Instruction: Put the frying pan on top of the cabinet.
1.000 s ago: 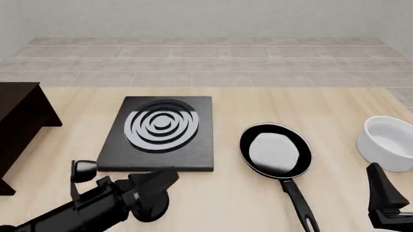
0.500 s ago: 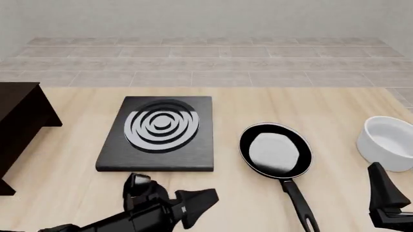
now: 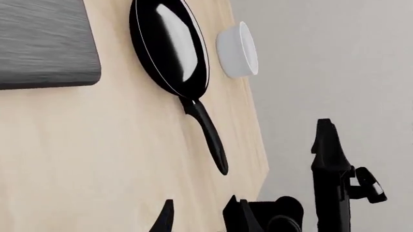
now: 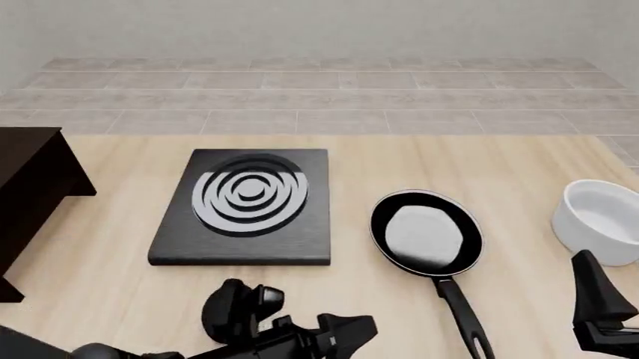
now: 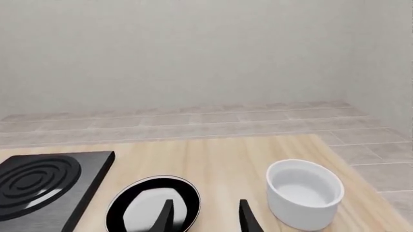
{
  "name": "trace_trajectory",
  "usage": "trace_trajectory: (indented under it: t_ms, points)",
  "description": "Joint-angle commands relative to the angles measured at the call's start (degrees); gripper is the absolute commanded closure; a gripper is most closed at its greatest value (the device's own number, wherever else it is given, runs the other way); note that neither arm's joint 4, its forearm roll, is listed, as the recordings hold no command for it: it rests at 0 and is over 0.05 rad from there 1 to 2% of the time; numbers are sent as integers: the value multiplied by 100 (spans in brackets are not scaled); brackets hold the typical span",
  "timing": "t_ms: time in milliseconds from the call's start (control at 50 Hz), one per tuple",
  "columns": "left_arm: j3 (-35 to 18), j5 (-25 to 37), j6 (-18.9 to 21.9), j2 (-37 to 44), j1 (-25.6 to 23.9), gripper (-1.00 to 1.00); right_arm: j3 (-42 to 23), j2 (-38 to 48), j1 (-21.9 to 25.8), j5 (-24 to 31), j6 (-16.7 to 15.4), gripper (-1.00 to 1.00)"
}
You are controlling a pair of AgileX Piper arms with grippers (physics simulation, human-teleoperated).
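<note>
Pan [image 4: 426, 234] sits flat on the table [image 4: 399, 161], right of the black slab [image 4: 245, 207] with the grey rings, its handle [image 4: 459, 309] running back toward my side. From the front camera I get the cabinet [image 4: 28, 196] too — a dark corner at the far left edge, well apart from the pan; neither wrist camera picks it up.

Left claw [image 3: 199, 217]: on its own wrist camera I see two fingertips with a clear gap between them, nothing in them, looking along the table at the pan's handle and the white bowl [image 3: 237, 49] beyond. That camera also catches the right arm standing off the table's edge. On the front camera the left arm lies low near the front edge, just short of the slab.

Right claw [image 5: 205, 215] — fingertips apart, holding nothing, with the pan and bowl ahead. The front camera only shows one dark piece of it at the lower right corner.
</note>
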Motion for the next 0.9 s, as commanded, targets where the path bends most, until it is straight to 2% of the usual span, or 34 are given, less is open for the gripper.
trace_trajectory:
  t_ms: [20, 500, 900]
  points:
    - [-307, -196, -162, 545, -204, -100, 0, 0, -23, -7, 39, -100]
    - [-799, -177, -347, 897, -364, -100, 0, 2, -42, 9, 62, -100]
    - [-1297, -228, -563, 1563, -460, -100, 0, 6, -84, 1, 146, -100]
